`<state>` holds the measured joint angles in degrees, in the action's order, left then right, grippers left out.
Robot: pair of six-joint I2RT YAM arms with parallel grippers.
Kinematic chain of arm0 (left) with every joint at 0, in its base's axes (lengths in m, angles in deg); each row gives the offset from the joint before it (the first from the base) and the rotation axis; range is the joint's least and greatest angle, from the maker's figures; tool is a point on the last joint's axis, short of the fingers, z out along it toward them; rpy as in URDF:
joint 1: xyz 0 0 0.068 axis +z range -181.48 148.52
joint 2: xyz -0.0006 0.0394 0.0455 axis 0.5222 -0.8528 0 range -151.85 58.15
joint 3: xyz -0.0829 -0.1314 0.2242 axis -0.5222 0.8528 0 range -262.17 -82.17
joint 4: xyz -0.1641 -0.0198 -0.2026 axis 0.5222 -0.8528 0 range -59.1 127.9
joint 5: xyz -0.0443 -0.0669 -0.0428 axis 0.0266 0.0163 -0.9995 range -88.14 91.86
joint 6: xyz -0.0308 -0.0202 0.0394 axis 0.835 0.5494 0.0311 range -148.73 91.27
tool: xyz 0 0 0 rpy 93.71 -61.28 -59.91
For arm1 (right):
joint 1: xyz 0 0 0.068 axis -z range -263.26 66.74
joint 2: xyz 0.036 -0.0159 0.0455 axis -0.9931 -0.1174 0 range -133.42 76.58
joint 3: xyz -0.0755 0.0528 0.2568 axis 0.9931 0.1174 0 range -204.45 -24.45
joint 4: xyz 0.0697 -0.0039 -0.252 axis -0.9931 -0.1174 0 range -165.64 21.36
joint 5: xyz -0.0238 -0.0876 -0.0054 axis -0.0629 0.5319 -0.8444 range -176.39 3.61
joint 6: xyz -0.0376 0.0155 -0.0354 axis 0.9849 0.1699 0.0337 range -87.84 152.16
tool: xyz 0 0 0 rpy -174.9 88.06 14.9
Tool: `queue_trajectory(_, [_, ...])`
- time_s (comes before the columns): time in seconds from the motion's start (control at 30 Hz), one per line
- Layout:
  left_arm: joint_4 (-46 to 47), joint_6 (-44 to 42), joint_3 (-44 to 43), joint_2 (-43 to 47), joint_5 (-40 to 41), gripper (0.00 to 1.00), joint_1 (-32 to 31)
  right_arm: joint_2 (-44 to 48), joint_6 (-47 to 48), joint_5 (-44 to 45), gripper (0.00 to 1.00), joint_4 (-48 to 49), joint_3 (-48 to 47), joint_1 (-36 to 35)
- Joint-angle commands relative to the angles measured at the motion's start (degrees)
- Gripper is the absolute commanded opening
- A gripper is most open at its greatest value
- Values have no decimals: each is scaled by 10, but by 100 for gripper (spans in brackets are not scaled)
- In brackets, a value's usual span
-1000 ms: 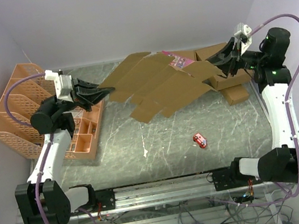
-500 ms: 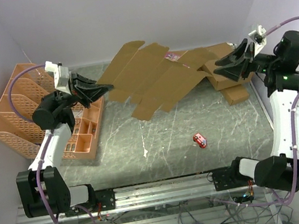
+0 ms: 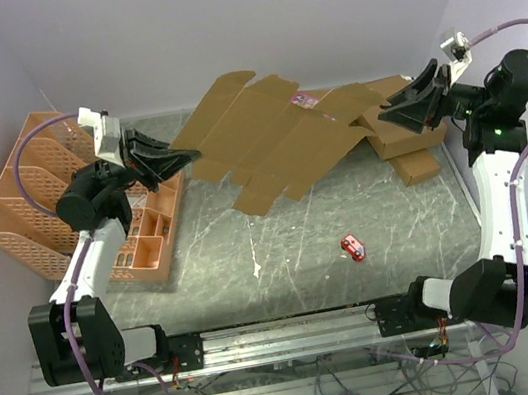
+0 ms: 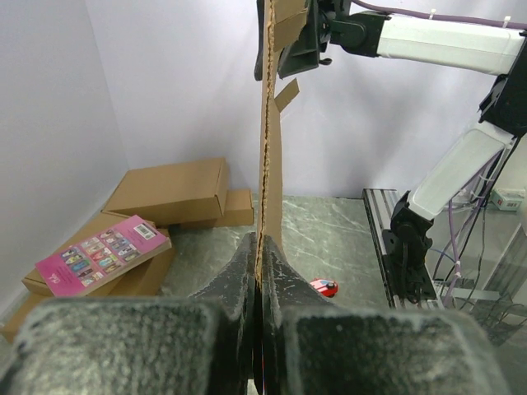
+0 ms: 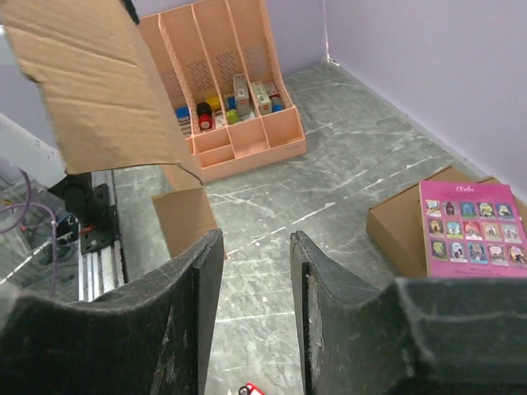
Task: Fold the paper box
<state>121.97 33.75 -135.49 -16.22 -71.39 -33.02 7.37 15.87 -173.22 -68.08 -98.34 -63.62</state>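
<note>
Holding the paper box (image 3: 271,146) from one side.
Pinching its edge with the left gripper (image 3: 188,154); pulled the right gripper (image 3: 388,112), spread and empty, away from it since a second ago.

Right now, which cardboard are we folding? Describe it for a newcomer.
On the grey table, look to the far half between the arms. The paper box is the flat, many-flapped brown sheet held up, pinched at its left edge by the left hand. The boxes at far right are closed up.
</note>
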Motion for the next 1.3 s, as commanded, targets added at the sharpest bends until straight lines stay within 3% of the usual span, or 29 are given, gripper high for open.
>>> queue_trajectory(0.0, [146, 12, -14, 13, 6, 7, 6, 0, -54, 5, 37, 56, 1, -11])
queue_trajectory(0.1, [146, 12, -16, 12, 8, 7, 6, 9, -90, -4, 36, 91, 24, -29])
queue_trajectory(0.47, [146, 15, -19, 14, 10, 7, 6, 25, -8, -5, 46, -7, 37, -84])
queue_trajectory(0.9, [147, 23, -29, 20, 11, 7, 6, 0, 166, 31, 46, -186, 5, -114])
queue_trajectory(1.27, [147, 28, -37, 15, 11, 7, 6, 24, 74, 1, 41, -55, 46, -124])
